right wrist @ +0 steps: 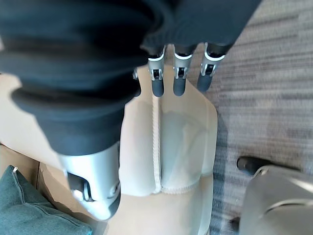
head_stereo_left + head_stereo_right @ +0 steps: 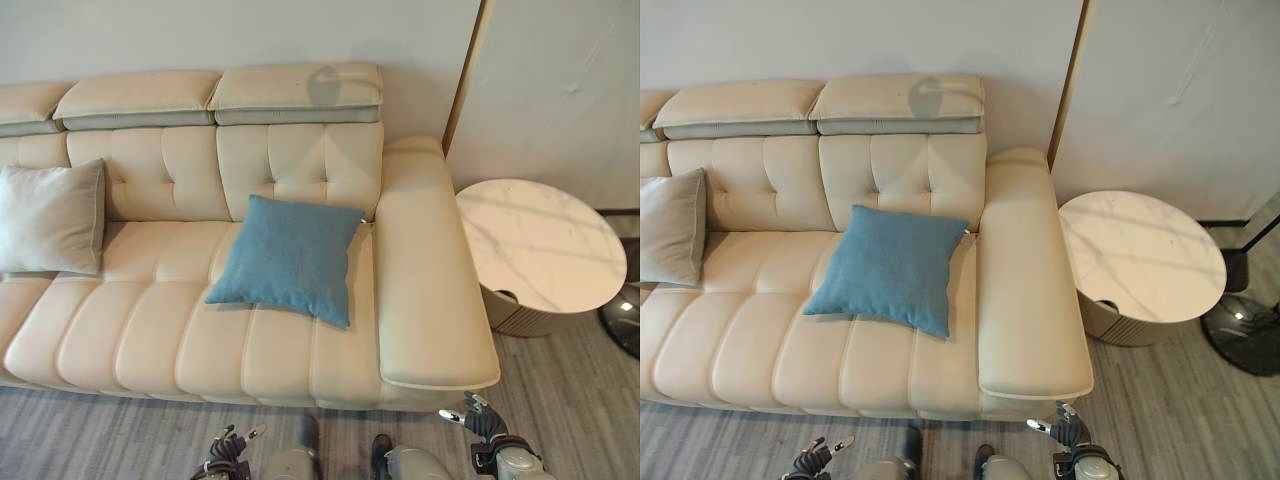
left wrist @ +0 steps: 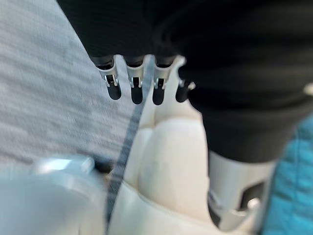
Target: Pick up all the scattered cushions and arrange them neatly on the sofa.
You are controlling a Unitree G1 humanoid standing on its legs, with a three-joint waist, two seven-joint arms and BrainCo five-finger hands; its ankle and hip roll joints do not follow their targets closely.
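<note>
— Cushions first, going left to right: where do they lie?

— Grey cushion [image 2: 50, 218] stands at the far left of the sofa [image 2: 150, 330], propped against the backrest. Next comes the blue cushion [image 2: 288, 258], on the seat near the right armrest [image 2: 425, 290], lying nearly flat and turned a little askew. Past the armrest stands a round marble side table [image 2: 540, 245] with a bare top.

— And the hands?

— Left hand [image 2: 228, 452] hangs low in front of the sofa's front edge; its wrist view shows the fingers [image 3: 136, 90] hanging at a slant over the seat edge, holding nothing. Right hand [image 2: 478, 418] hangs just off the front corner of the armrest; its fingers [image 1: 179, 81] likewise point down at a slant with nothing between them.

— So which step is this?

— My judgement: both visible cushions are already on the sofa, and I see none on the strip of floor [image 2: 560, 400] that shows, so the picking up looks done or close to it. What remains is the neatening.

— The next move, then?

— Probably reaching over the seat for the blue cushion and squaring it upright against the backrest. It looks soft, so a broad hold on an edge should serve better than a pinch at one corner.
</note>
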